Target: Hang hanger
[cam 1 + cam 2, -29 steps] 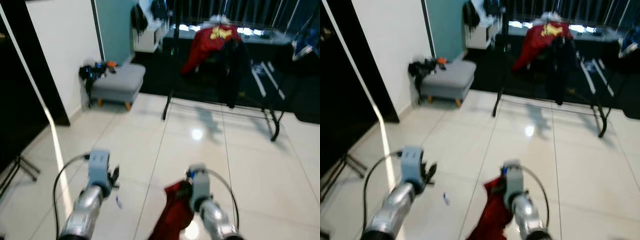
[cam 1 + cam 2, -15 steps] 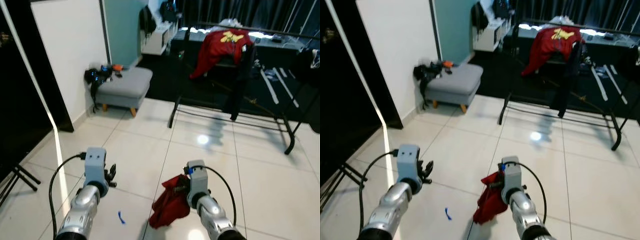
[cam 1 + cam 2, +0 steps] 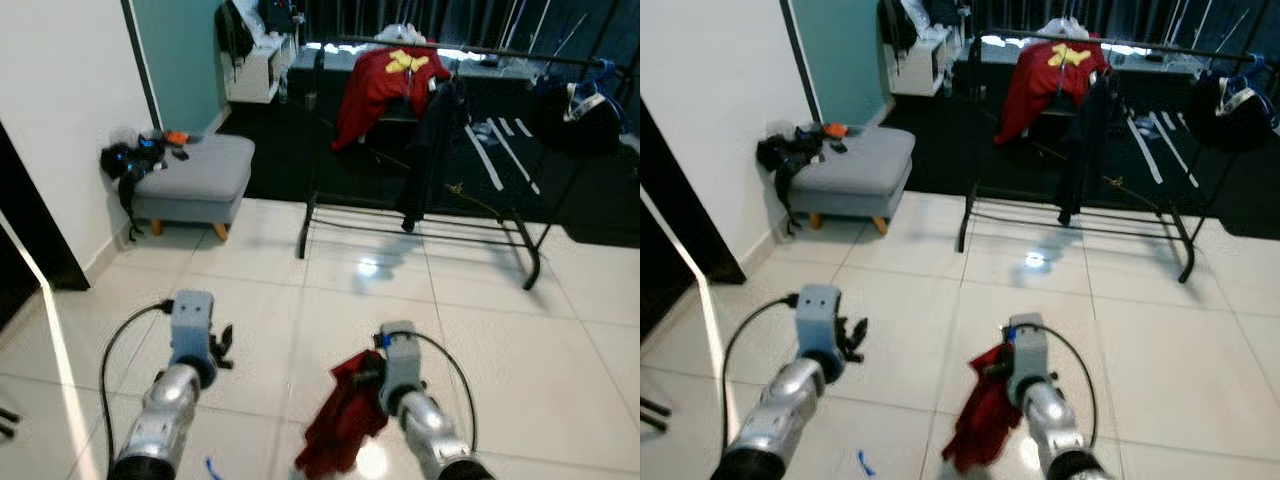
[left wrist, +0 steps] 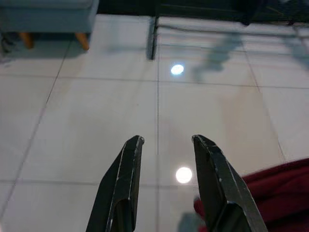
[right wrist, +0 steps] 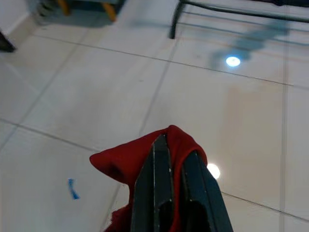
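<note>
My right gripper (image 5: 176,147) is shut on a bunched red garment (image 5: 123,162), which hangs below the right wrist (image 3: 398,365) above the tiled floor. My left gripper (image 4: 167,140) is open and holds nothing; it hovers over the tiles beside the garment. Ahead stands a black clothes rack (image 3: 520,225). A red shirt with a yellow print (image 3: 375,75) lies draped behind it, and a dark garment (image 3: 425,150) hangs from its top rail (image 3: 500,52).
A grey ottoman (image 3: 195,170) with a black bag (image 3: 125,160) stands at the left against the white wall. A small blue scrap (image 3: 212,467) lies on the floor near my left arm. Dark shelving and more clothes are behind the rack.
The whole view has shifted as I moved: the rack now sits more central and a little closer. Both arms hold the same pose, the red garment still in the right gripper.
</note>
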